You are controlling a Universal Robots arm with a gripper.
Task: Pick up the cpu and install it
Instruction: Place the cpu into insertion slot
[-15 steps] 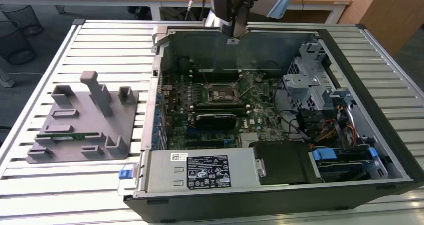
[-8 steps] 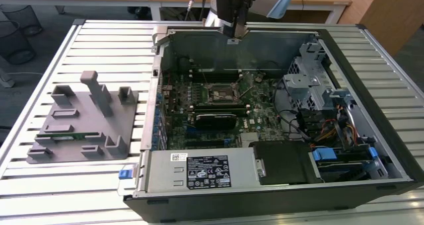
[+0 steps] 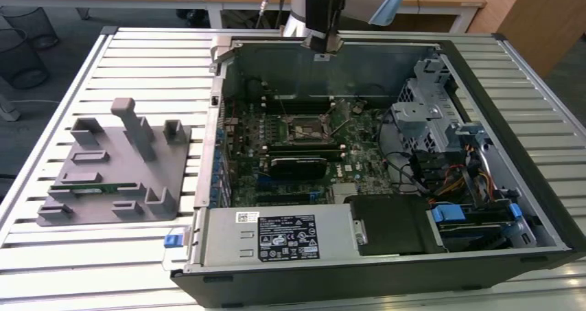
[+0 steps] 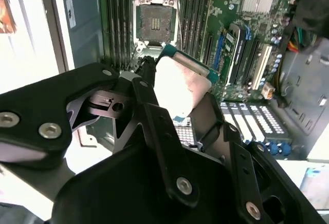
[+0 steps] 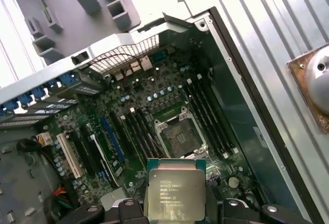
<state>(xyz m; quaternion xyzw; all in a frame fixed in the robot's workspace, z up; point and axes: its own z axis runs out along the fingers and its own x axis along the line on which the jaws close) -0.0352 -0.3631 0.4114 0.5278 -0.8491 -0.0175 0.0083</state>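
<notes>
My gripper (image 3: 322, 44) hangs above the far wall of the open computer case (image 3: 476, 57), over the motherboard. It is shut on the cpu (image 5: 175, 188), a flat square chip with a silver top and a thin green edge, held by two opposite sides. In the second wrist view the cpu (image 4: 180, 82) sits tilted between the black fingers (image 4: 149, 88) of the gripper (image 4: 180, 98). The empty black-framed socket (image 5: 180, 134) lies on the board below and ahead of the chip, with its metal frame open. This socket (image 3: 305, 128) sits mid-board between rows of memory slots, and it is also in the second wrist view (image 4: 154, 23).
A grey holder block (image 3: 119, 167) with pegs and a green memory stick (image 3: 101, 185) stands on the slatted table at the exterior view's left. Inside the case, a drive cage (image 3: 430, 112), cables (image 3: 449, 180) and a power supply (image 3: 274, 235) ring the motherboard.
</notes>
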